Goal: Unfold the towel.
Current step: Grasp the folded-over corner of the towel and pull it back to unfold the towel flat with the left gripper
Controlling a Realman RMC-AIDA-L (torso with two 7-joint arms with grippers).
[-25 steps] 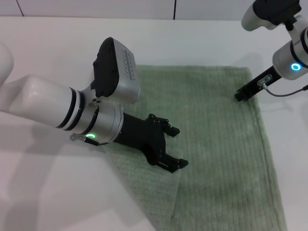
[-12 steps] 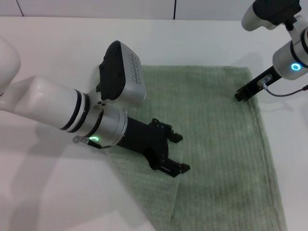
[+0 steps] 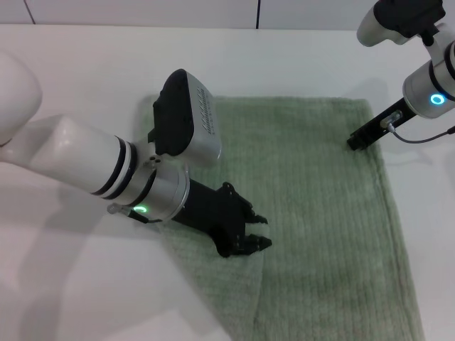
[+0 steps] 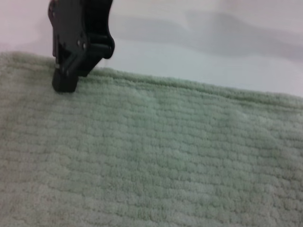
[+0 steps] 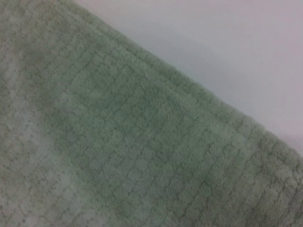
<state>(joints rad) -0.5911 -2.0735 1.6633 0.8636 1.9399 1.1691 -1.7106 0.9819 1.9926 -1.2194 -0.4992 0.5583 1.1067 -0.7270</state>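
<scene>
- The towel point(image 3: 320, 213) lay flat on the white worktop point(image 3: 85, 64), and it served as the landmark for everything else.
- The left gripper point(image 3: 250, 231) was low over the towel's near-left part, just beside a diagonal folded-over edge that ran toward the towel's near side.
- Its fingers point(image 3: 259, 243) were about half open and still closing, with their tips at the folded edge; whether any cloth was pinched between them could not be told.
- The left wrist view showed only ribbed green cloth running up to the towel's far hemmed edge, with the other arm's dark gripper point(image 4: 78, 40) standing at that edge.
- The right gripper point(image 3: 370, 131) was at the towel's far-right corner, its tip touching or just above the hem; its fingers were closed.
- The right wrist view showed the towel's hemmed border against bare worktop and nothing of its own fingers.
- By the look of it the towel was soft, limp and light, likely to drape and drag rather than hold shape, and grippy rather than slippery.
- The sensible place to take hold seemed to be the free edge of the folded flap beside the left gripper, pinching the upper layer alone so the layer beneath stayed down.
</scene>
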